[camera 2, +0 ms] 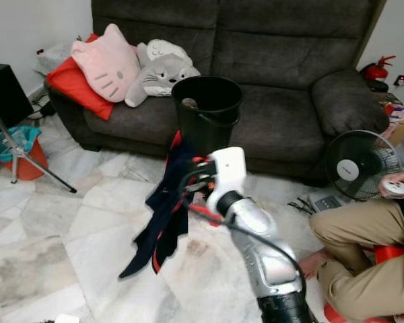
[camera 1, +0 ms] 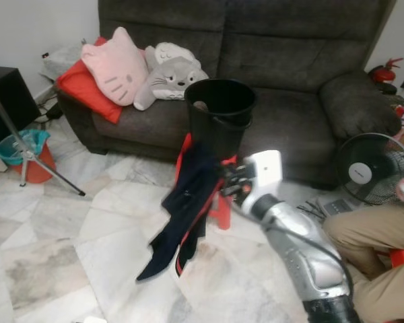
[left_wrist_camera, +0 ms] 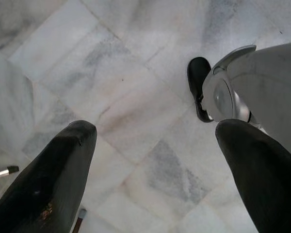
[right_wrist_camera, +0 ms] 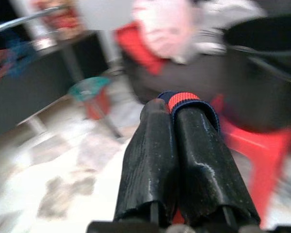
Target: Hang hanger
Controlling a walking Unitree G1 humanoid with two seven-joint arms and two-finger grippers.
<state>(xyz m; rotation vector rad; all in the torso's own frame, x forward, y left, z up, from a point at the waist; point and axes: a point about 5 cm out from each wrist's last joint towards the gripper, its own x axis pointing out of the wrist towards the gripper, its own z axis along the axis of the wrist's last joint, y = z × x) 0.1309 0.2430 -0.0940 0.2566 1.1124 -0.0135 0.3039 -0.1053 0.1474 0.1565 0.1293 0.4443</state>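
On the far left a teal-lined red bucket is sitting on the marble floor beside a slanting tripod leg. Next along, a red cushion, a pink cat pillow and a grey plush toy are lying on the dark grey sofa. In front of the sofa's middle a black bucket is standing on a red stool. The right gripper is reaching out at that spot with its fingers pressed together on the red-and-navy edge of a dark garment, which is hanging down toward the floor just before the stool. To the right a small fan is standing on the floor, and a person in tan trousers is sitting there holding a white object. The left gripper is hanging over bare floor, fingers spread wide apart, near the robot's own foot
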